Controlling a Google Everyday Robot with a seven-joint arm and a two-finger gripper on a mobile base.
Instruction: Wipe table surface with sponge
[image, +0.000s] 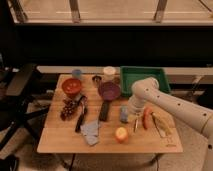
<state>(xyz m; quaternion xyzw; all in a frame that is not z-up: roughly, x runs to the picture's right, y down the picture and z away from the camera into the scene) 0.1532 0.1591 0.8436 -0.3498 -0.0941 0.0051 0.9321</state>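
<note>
The small blue sponge (123, 114) lies on the light-brown wooden table (60, 140), right of centre. My gripper (131, 111) hangs at the end of the white arm that reaches in from the right. It is low over the table, right against the sponge's right side, and shut. Whether it holds the sponge I cannot tell, since the wrist covers the contact.
A red bowl (71, 86), a purple bowl (109, 90) and a green tray (142, 77) stand at the back. A black bar (104, 111), a grey-blue cloth (90, 131), an orange fruit (121, 134), grapes (67, 108) and a red vegetable (146, 118) surround the sponge.
</note>
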